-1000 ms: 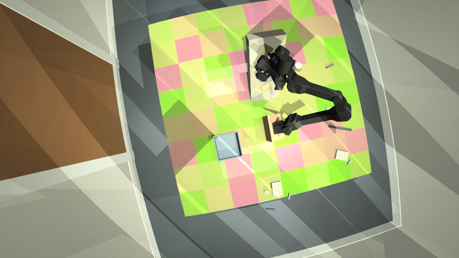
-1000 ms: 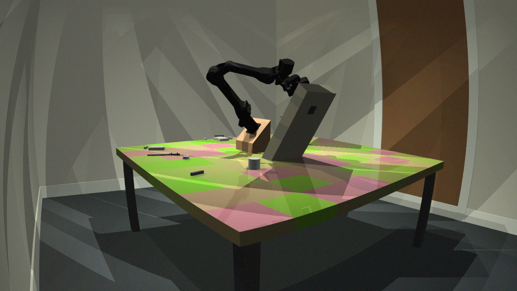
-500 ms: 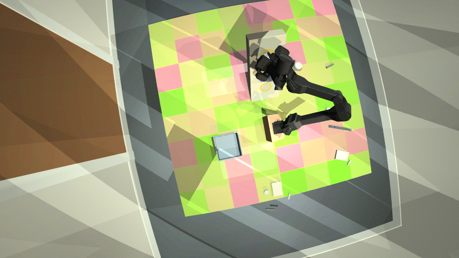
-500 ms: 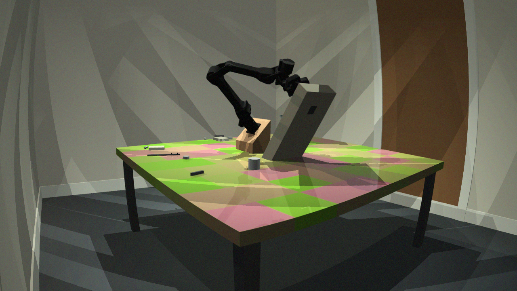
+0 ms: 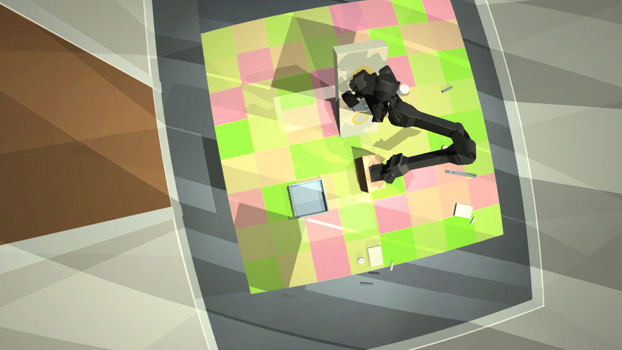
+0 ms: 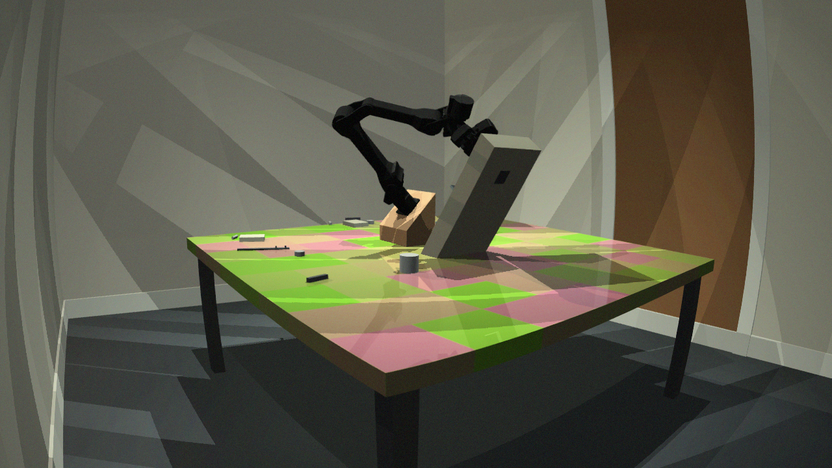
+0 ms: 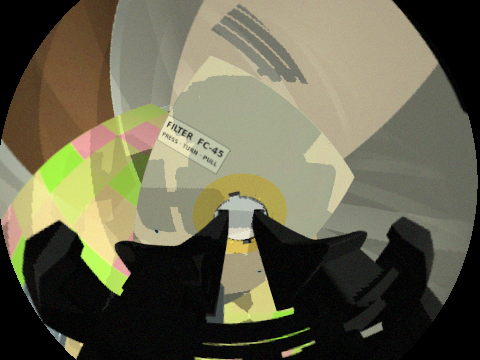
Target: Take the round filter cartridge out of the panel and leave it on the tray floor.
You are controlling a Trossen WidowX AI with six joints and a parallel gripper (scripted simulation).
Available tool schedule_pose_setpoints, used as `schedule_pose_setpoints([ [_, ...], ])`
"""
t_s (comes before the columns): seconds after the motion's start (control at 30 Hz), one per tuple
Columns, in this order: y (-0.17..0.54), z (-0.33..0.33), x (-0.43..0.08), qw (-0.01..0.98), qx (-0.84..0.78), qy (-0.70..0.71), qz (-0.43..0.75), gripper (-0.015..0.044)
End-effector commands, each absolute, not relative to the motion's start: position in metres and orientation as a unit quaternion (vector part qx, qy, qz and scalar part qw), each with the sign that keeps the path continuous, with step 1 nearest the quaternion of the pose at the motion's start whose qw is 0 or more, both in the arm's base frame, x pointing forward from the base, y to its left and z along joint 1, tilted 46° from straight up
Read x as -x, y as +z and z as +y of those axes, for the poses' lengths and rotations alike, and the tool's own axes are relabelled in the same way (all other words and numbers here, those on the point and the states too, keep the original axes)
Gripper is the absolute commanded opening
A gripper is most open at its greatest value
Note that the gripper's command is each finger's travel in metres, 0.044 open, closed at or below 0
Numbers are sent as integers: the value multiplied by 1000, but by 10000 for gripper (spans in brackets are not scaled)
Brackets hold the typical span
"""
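Observation:
The pale service panel [image 5: 369, 54] [image 6: 488, 203] [image 7: 250, 120] leans on the table. The round grey-white filter cartridge [image 7: 241, 224] sits inside a yellow ring on its face, below the label. Whether it stands proud of the face cannot be told. My gripper [image 7: 240, 213] is shut on the cartridge, with its two fingertips at the left and right sides of its face, and the slots are uncovered. Small dark marks show at the cartridge's upper and lower edge. In the top view the wrist hides the cartridge. The blue-grey tray [image 5: 292, 202] is empty, left of my base.
My arm stands on an orange wedge block [image 5: 362, 176] [image 6: 407, 234] between panel and tray. A white cylinder [image 5: 404, 89] [image 6: 409, 263] stands beside the panel. A dark bar [image 5: 446, 89] [image 6: 316, 278], a long strip [image 5: 460, 173] and white boxes [image 5: 464, 210] [image 5: 374, 255] lie around.

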State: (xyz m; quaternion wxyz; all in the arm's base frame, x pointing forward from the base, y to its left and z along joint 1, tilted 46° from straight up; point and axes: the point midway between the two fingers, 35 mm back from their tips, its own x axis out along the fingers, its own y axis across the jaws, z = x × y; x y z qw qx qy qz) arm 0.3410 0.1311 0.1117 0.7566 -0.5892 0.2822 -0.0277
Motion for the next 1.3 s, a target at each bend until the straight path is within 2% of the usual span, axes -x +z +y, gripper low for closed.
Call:
schedule_pose_setpoints([
  [0.0, 109, 127, -346, 807, 515, -52, 283, 0],
  [0.63, 109, 127, -345, 931, 225, -141, 251, 0],
  [1.27, 109, 128, -344, 954, -85, -214, 193, 0],
])
